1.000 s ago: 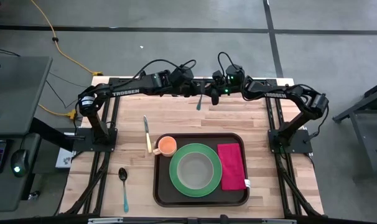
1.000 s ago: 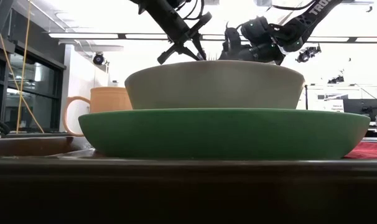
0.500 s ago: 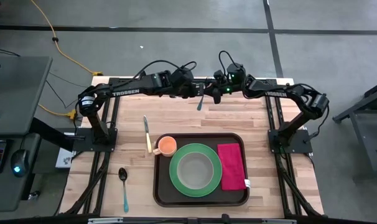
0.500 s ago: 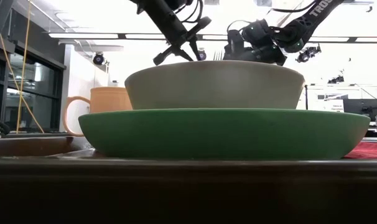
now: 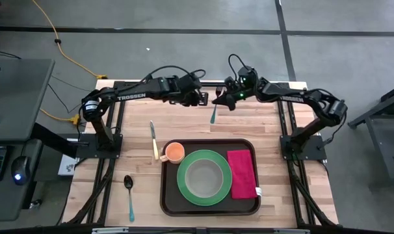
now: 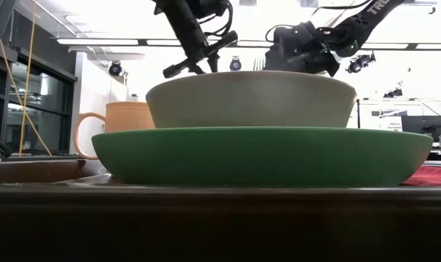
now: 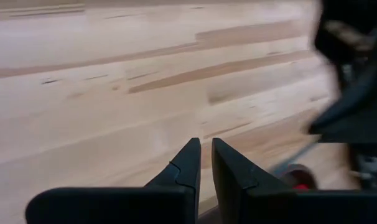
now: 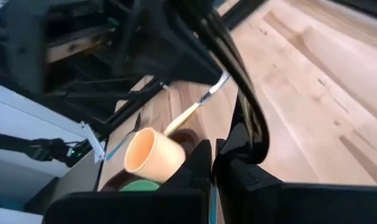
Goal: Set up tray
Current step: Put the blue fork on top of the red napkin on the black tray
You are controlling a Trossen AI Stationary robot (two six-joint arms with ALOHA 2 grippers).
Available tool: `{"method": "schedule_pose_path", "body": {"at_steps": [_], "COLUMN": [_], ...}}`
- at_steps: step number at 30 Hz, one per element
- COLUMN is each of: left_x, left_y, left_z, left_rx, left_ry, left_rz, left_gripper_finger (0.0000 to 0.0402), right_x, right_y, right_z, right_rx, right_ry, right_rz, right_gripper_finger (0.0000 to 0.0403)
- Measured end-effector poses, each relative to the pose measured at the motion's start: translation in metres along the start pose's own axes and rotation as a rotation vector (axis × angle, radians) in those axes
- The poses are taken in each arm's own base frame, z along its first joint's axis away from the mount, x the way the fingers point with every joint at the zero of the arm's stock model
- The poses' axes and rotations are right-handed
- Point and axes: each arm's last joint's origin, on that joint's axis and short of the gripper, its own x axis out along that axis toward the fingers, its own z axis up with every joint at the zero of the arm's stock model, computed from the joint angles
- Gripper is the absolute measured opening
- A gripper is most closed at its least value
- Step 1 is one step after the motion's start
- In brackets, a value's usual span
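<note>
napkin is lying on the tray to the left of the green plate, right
Not quite. In the high view the magenta napkin lies on the tray to the right of the green plate. The orange cup is what sits at the plate's left.

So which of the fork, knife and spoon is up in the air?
The teal-handled fork. The right gripper holds it above the table's far side, while the knife and spoon lie flat on the wood left of the tray.

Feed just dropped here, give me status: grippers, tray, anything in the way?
Right gripper shut on fork, above far table edge. Left gripper beside it, empty. Tray holds plate, bowl, cup, napkin. Nothing in the way.
</note>
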Motion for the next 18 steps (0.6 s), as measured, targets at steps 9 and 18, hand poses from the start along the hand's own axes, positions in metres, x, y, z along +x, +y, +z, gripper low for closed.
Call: {"method": "schedule_pose_path", "body": {"at_steps": [9,18], "left_x": [-0.001,-0.002], "left_y": [0.011,0.018], "left_z": [-0.006,-0.008], "left_rx": [0.022,0.072], "left_ry": [0.04,0.045], "left_rz": [0.129,0.215], "left_gripper_finger": [0.0067,0.0067], "right_x": [-0.019,-0.029], "right_y": [0.015,0.025], "right_z": [-0.004,-0.009], "right_rx": [0.047,0.091], "right_ry": [0.073,0.13], "right_rz": [0.019,0.055], "right_gripper_finger": [0.0,0.0]}}
